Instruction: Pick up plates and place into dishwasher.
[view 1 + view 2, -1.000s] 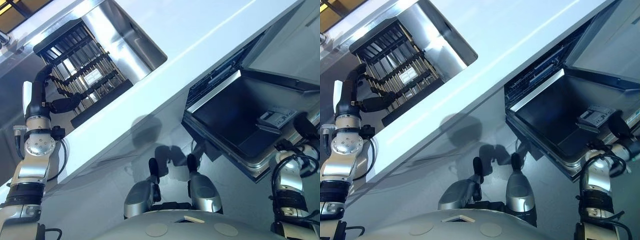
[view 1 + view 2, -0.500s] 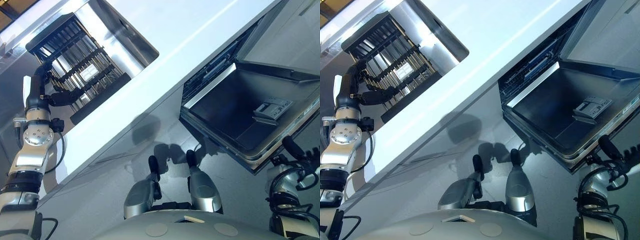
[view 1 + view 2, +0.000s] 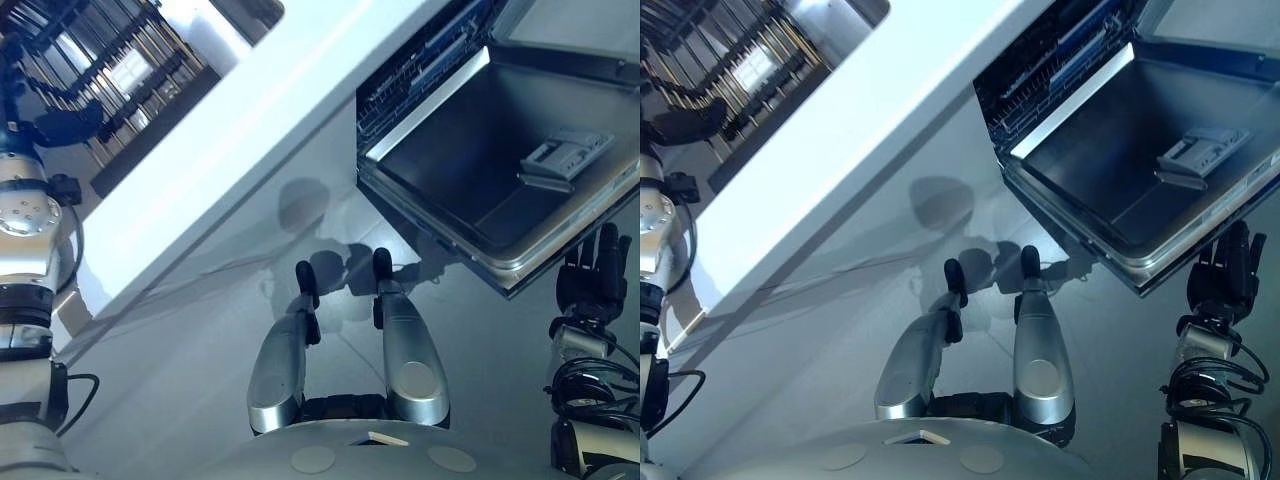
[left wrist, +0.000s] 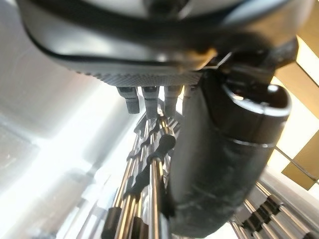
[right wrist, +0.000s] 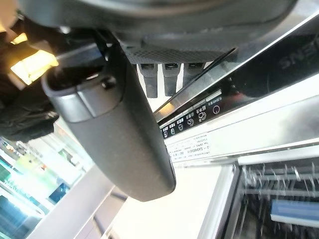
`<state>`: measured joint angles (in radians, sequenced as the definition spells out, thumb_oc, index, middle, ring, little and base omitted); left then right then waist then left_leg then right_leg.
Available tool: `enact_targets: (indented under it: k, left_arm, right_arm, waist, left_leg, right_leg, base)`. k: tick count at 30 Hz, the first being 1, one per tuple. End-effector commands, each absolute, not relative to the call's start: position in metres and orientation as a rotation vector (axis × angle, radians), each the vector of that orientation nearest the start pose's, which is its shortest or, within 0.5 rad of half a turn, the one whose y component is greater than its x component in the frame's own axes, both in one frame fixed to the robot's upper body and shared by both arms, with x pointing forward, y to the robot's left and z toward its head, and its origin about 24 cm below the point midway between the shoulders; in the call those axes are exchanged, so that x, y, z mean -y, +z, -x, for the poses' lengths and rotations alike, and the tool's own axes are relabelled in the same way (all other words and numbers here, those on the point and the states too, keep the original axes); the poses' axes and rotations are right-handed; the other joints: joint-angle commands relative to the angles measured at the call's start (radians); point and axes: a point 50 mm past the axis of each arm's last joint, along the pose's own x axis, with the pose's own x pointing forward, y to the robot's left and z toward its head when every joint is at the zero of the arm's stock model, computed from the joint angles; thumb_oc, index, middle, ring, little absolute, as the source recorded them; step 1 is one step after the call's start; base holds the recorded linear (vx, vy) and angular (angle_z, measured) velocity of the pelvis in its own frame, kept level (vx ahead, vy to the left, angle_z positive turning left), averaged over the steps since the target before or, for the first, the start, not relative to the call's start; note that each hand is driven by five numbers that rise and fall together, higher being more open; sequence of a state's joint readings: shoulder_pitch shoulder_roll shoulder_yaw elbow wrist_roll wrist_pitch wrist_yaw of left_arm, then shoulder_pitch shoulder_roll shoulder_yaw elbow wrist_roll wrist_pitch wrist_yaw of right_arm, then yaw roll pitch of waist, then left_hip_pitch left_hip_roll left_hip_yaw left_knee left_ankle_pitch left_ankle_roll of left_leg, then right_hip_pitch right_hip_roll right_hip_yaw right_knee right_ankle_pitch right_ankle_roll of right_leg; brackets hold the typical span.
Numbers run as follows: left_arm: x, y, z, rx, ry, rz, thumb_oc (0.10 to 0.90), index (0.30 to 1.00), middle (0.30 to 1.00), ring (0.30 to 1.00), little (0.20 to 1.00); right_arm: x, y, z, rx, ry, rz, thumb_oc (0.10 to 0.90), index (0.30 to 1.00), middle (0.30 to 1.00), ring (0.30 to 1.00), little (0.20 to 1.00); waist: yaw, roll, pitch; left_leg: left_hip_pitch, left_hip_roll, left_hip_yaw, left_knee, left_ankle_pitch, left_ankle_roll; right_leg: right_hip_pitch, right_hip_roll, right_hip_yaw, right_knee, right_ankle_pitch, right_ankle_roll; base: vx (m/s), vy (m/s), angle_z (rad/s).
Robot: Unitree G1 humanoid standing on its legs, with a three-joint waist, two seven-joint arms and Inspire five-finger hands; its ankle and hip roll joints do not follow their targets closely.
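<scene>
A black wire dish rack [image 3: 120, 70] stands in the sink at the far left. My left hand [image 3: 62, 125] reaches in against its tines [image 4: 149, 169], fingers straight and open on nothing. The dishwasher's door [image 3: 470, 170] hangs open at the right, its steel inner face up, with a grey detergent compartment [image 3: 565, 155] on it. My right hand [image 3: 592, 285] stands just below the door's front edge, open, fingers pointing up. Past it, the right wrist view shows the door's control strip [image 5: 224, 119] and a wire basket [image 5: 279, 184] inside the machine.
A long white counter [image 3: 250, 110] runs diagonally between the sink and the dishwasher. The dishwasher's inner basket [image 3: 420, 70] shows at the cavity's mouth under the counter. Grey floor lies below the counter and the door.
The camera has tilted down, so the whole scene has shifted up. My right hand has dropped from the door's front edge to just below it. The left hand stays at the rack.
</scene>
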<state>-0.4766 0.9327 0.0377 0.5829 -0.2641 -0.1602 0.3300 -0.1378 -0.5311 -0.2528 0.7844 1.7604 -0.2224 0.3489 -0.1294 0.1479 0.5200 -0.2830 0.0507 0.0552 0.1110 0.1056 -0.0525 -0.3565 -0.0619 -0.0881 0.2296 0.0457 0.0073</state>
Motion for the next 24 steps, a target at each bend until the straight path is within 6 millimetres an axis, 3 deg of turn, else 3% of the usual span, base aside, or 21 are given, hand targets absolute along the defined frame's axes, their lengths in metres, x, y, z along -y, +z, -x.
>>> enact_targets:
  k: [1,2,4,11,19,22,24]
  left_arm:
    - [-0.350,0.227,-0.306,0.510,0.657,-0.440,0.800,0.900,0.900,0.900,0.900]
    - [-0.350,0.228,-0.306,0.512,0.658,-0.440,0.800,0.900,0.900,0.900,0.900]
    - [-0.352,0.223,-0.306,0.508,0.664,-0.441,0.800,0.900,0.900,0.900,0.900]
    - [-0.350,0.213,-0.303,0.498,0.683,-0.444,0.800,0.900,0.900,0.900,0.900]
    - [-0.353,0.195,-0.299,0.446,0.679,-0.439,0.800,0.900,0.900,0.900,0.900]
    - [-0.354,0.188,-0.298,0.425,0.676,-0.436,0.800,0.900,0.900,0.900,0.900]
    - [-0.357,0.182,-0.296,0.407,0.672,-0.440,0.800,0.900,0.900,0.900,0.900]
  right_arm:
    - [0.219,0.135,-0.323,0.430,0.593,-1.108,0.800,0.900,0.900,0.900,0.900]
    - [0.216,0.138,-0.323,0.428,0.613,-1.100,0.800,0.900,0.900,0.900,0.900]
    - [0.176,0.175,-0.316,0.483,0.857,-1.008,0.800,0.900,0.900,0.900,0.900]
    - [0.112,0.238,-0.275,0.604,1.260,-0.799,0.800,0.900,0.900,0.900,0.900]
    - [0.095,0.266,-0.248,0.742,1.355,-0.841,0.800,0.900,0.900,0.900,0.900]
    - [0.099,0.267,-0.250,0.772,1.254,-0.838,0.800,0.900,0.900,0.900,0.900]
    - [0.110,0.261,-0.261,0.778,1.053,-0.866,0.800,0.900,0.900,0.900,0.900]
  waist:
    - [0.046,-0.012,0.000]
    - [0.046,-0.013,0.000]
    - [0.052,-0.030,0.000]
    - [0.061,-0.070,0.000]
    - [0.075,-0.096,-0.033]
    - [0.078,-0.101,-0.058]
    - [0.078,-0.106,-0.083]
  left_leg:
    - [-0.061,-0.090,0.015,0.188,-0.129,0.037]
    - [-0.066,-0.090,0.015,0.188,-0.122,0.038]
    - [-0.067,-0.096,0.014,0.194,-0.127,0.045]
    - [-0.025,-0.106,0.015,0.173,-0.132,0.059]
    - [0.061,-0.118,0.024,0.135,-0.145,0.075]
    - [0.090,-0.122,0.025,0.114,-0.147,0.078]
    - [0.114,-0.125,0.028,0.092,-0.146,0.081]
  right_leg:
    - [0.016,0.035,-0.030,0.114,-0.147,-0.018]
    - [0.011,0.035,-0.030,0.111,-0.139,-0.019]
    - [0.011,0.034,-0.025,0.101,-0.130,-0.016]
    - [0.051,0.035,-0.010,0.057,-0.104,-0.002]
    - [0.136,0.034,0.009,-0.009,-0.080,0.011]
    - [0.160,0.033,0.017,-0.031,-0.073,0.017]
    - [0.180,0.032,0.024,-0.048,-0.067,0.023]
  base:
    - [-0.02,0.031,-0.21]
    - [0.02,0.052,-0.25]
    - [0.02,0.069,-0.29]
    - [0.05,0.097,-0.20]
    - [0.10,0.101,0.19]
    - [0.11,0.093,0.18]
    - [0.13,0.101,0.01]
